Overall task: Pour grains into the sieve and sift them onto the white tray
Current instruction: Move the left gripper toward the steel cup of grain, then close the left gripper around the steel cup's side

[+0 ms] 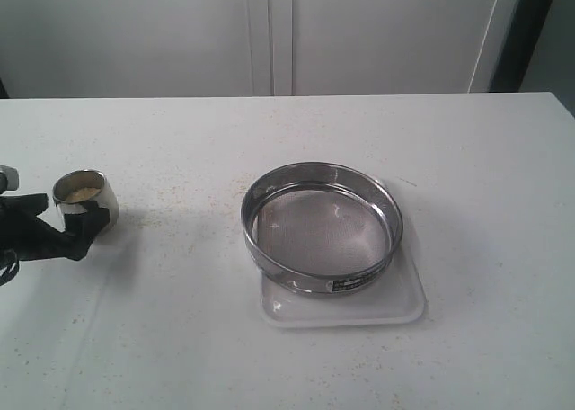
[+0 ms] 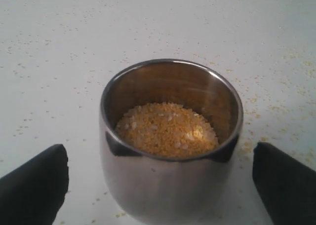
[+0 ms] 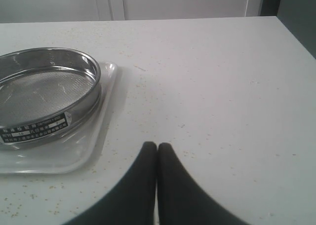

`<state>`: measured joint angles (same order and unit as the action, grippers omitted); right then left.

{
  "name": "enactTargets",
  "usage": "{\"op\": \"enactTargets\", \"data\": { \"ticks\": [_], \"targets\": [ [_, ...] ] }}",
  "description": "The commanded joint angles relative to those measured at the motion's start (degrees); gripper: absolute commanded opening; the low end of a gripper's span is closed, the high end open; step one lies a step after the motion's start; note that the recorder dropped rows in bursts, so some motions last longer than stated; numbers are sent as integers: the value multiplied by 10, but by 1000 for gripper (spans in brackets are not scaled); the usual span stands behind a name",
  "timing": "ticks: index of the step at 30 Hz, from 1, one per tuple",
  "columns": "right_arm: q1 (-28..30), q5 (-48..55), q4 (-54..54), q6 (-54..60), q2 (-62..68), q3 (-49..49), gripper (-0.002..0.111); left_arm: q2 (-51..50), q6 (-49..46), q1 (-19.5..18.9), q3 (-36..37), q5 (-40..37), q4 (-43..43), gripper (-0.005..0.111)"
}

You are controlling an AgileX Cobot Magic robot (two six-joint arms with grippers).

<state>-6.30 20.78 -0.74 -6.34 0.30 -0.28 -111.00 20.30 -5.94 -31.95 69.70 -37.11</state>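
The grains (image 2: 165,129), fine yellow with a few whitish ones, fill the lower part of a small steel cup (image 2: 170,185) standing at the table's left (image 1: 87,199). My left gripper (image 2: 158,158) is open, one black finger (image 2: 34,183) on each side of the cup with a gap to its wall. The sieve (image 1: 321,228) rests on the white tray (image 1: 400,307) right of centre, its mesh bare. In the right wrist view the sieve (image 3: 47,89) and tray (image 3: 74,158) lie beside my right gripper (image 3: 157,147), which is shut on nothing above the table.
Stray grains (image 2: 296,57) are scattered over the white table (image 1: 180,320). A white wall with panel seams (image 1: 269,32) runs behind the table's far edge. The right gripper does not show in the exterior view.
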Motion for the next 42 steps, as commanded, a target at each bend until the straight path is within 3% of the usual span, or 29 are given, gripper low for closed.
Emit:
{"op": "enactTargets", "data": {
  "ticks": [1,30,42],
  "targets": [
    [6,-7,1,0,-3,3,0,-23,3,4,-22,3,-12,105],
    [6,-7,1,0,-3,3,0,-85,8,4,-117,3,-26,105],
    [6,-7,1,0,-3,3,0,-85,7,4,-121,-26,-24,105]
  ]
}}
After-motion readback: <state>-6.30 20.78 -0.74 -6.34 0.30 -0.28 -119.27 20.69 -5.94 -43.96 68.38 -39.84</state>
